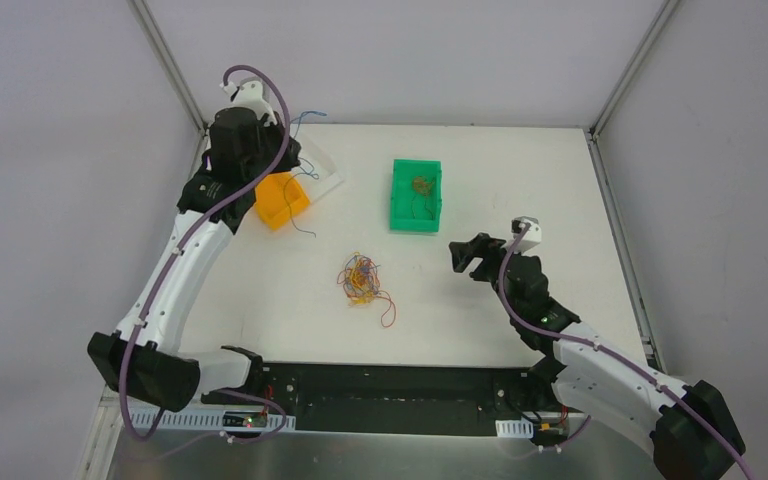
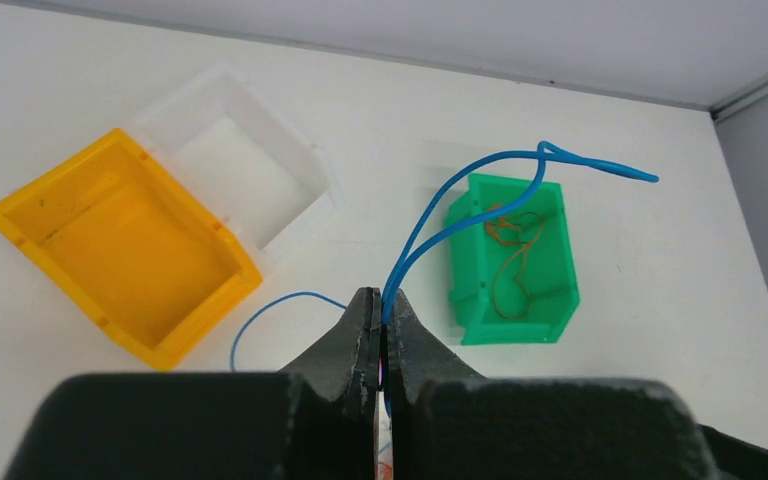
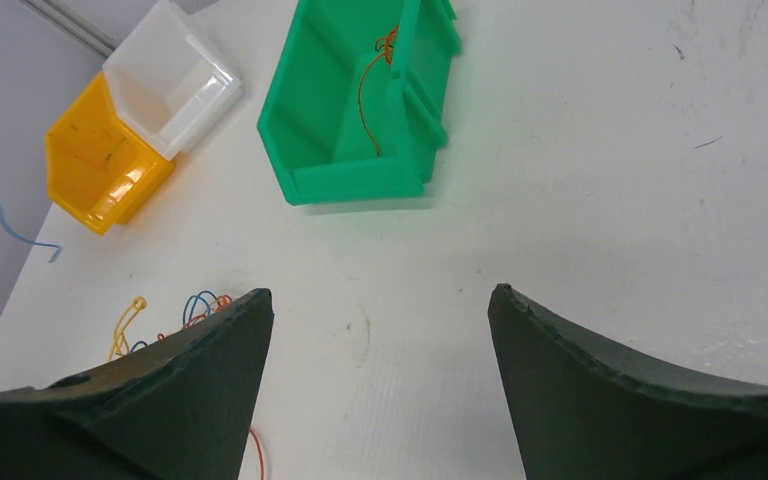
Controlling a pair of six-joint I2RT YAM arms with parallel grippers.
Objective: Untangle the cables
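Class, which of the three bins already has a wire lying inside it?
The green bin: a brownish-yellow wire lies in it. The yellow bin and the white bin beside it hold none.

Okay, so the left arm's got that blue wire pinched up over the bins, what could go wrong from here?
The left gripper pinches the blue wire only at its fingertips, so the thin strand may slip. Its springy loop and loose tail spread wide, so on release part could land outside the yellow bin or white bin. The tangle is dense; the open right gripper might lift several wires together.
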